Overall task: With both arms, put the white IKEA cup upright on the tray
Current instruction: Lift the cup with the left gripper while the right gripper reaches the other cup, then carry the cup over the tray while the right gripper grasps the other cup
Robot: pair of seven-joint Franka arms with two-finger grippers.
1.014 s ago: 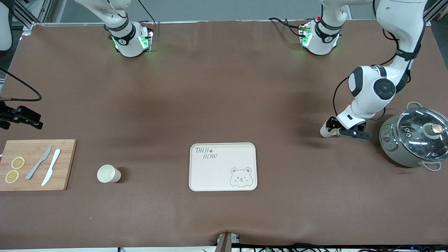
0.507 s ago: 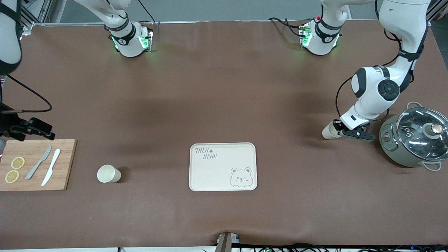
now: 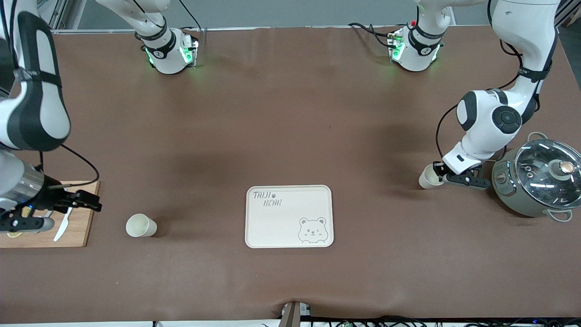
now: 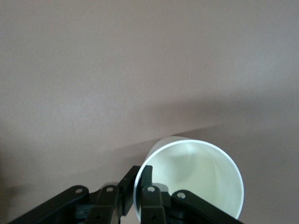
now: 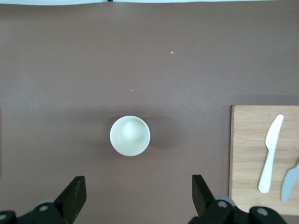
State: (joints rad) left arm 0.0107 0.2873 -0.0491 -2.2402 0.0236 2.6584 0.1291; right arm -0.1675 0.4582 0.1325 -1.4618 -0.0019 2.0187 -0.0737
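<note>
Brown table: left gripper (image 3: 439, 176) pinches one cup's (image 3: 427, 177) rim beside a pot (image 3: 538, 178); right gripper (image 5: 135, 198) hangs open over the cutting board, short of another cup (image 5: 130, 136).

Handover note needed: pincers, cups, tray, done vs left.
Left pincer: shut on the rim of a tilted white cup, beside the grey lidded pot.
Right pincer: open, over the edge of the wooden cutting board, not yet at the second white cup, which stands upright on the table.
Cream rectangular bear tray: holds no cup.
Done: one grasp. Left: grasp the second cup, set both upright on the tray.
</note>
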